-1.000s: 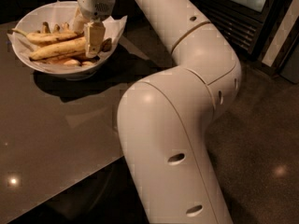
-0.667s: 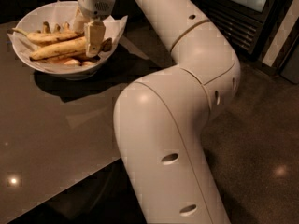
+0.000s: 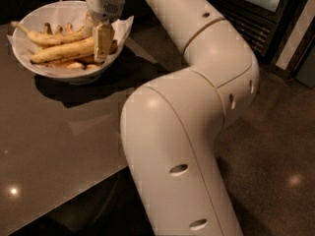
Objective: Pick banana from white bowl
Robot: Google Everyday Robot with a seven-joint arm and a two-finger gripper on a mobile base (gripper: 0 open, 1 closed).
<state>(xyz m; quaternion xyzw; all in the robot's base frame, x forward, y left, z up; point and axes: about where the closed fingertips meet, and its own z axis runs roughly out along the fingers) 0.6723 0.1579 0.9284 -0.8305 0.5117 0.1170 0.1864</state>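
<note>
**Meeting the banana at its right-hand end**

Places the gripper (image 3: pixel 102 47) low inside the white bowl (image 3: pixel 29 23), toward the bowl's right side, hanging from the bulky pale arm (image 3: pixel 197 82) that fills the foreground. Holds the gripper open: shows two fingers apart, one in front of the fruit and the other behind it.

Finds the banana (image 3: pixel 61 53) lying across the middle of the bowl on the crinkled paper (image 3: pixel 123 26). Runs its long axis nearly left to right, with the left tip a little lower in the view and the right end rising slightly toward the right rim. Puts that right end directly at the gripper, passing between its fingers, and leaves the remaining length stretching away to the left. Crosses the long axis roughly square-on, which should suit a pinch across the thickness.

Calls, by this reading, for a straight lift with care for droop, since a hold near one end leaves most of the weight out to the left. Sets a slimmer banana (image 3: pixel 54 37) with a long pale stem just behind, almost parallel and near enough to be nudged. Rests the bowl on the dark glossy table (image 3: pixel 59 132).
</note>
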